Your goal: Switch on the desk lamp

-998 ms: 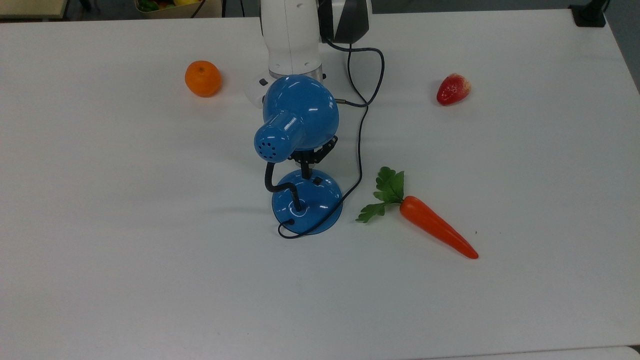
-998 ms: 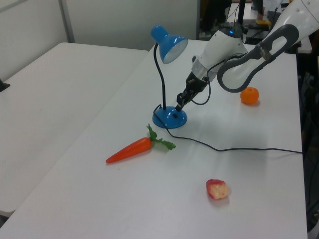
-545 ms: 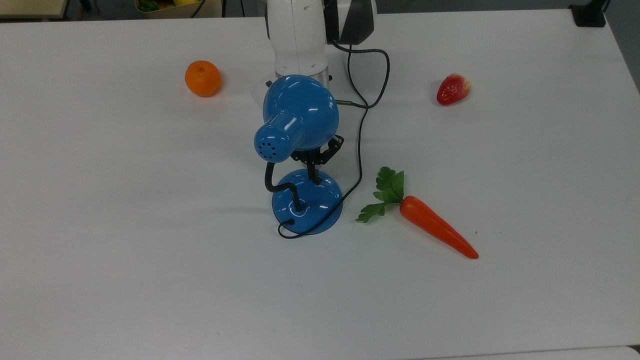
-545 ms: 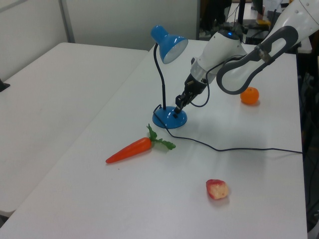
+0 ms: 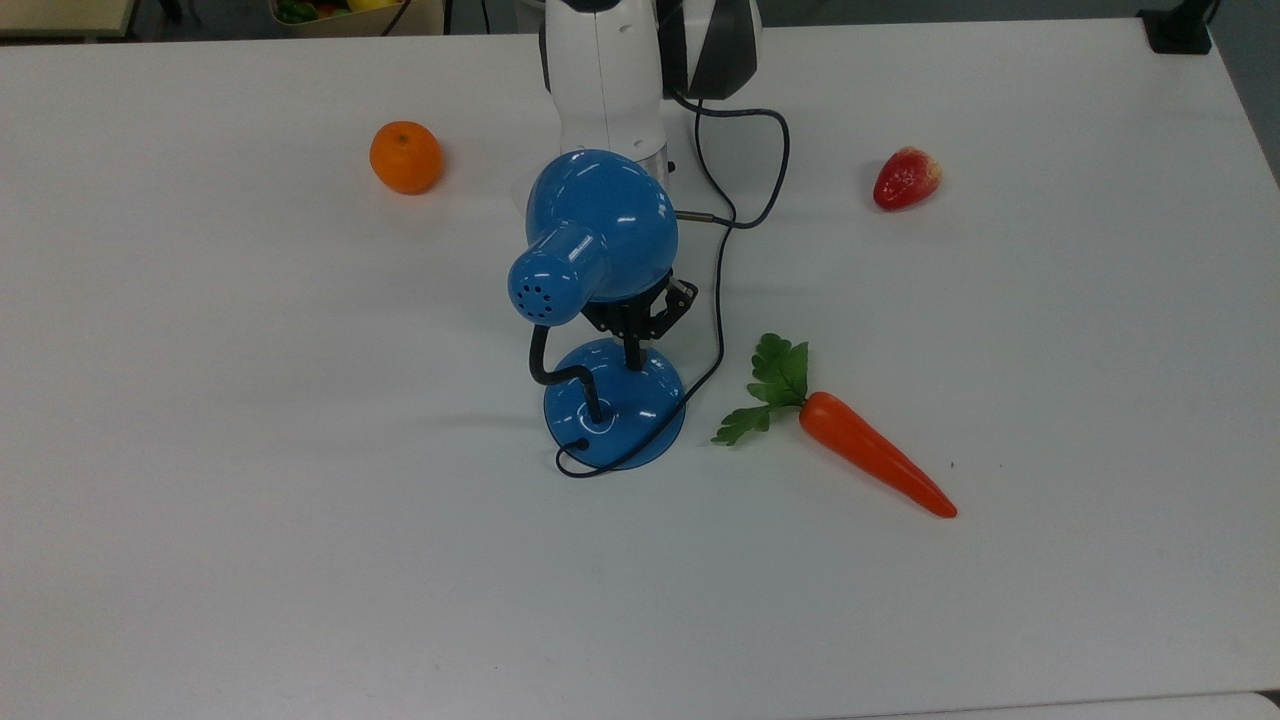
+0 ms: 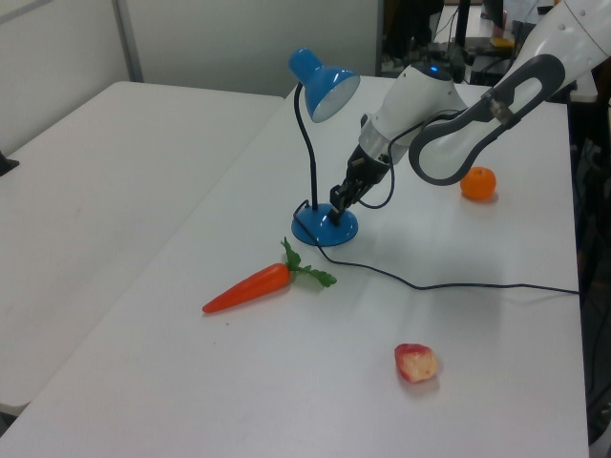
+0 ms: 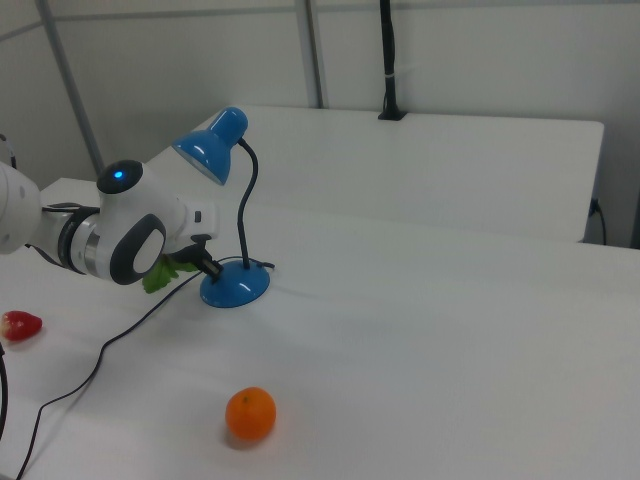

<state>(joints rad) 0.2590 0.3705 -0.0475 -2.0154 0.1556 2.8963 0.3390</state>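
The desk lamp stands mid-table: its glossy blue shade (image 5: 600, 232) hangs over a bent black gooseneck (image 5: 548, 368) and a round blue base (image 5: 612, 408). My gripper (image 5: 633, 357) reaches down from under the shade, fingers shut into one narrow black tip that rests on the far part of the base, where it covers the small switch. In the left view the tip (image 6: 336, 204) touches the base (image 6: 325, 227) from the left view's right. The right view has the tip (image 7: 214, 270) at the base's (image 7: 236, 288) left edge. No glow shows in the shade (image 7: 210, 146).
The lamp's black cord (image 5: 720, 300) loops from the base past my arm. A toy carrot (image 5: 872, 456) lies just to the top view's right of the base. An orange (image 5: 405, 157) and a strawberry (image 5: 907, 178) sit farther back on the white table (image 5: 300, 560).
My gripper slid toward the top view's right across the base; its tip now sits where the black switch showed a second ago. The lamp has not moved.
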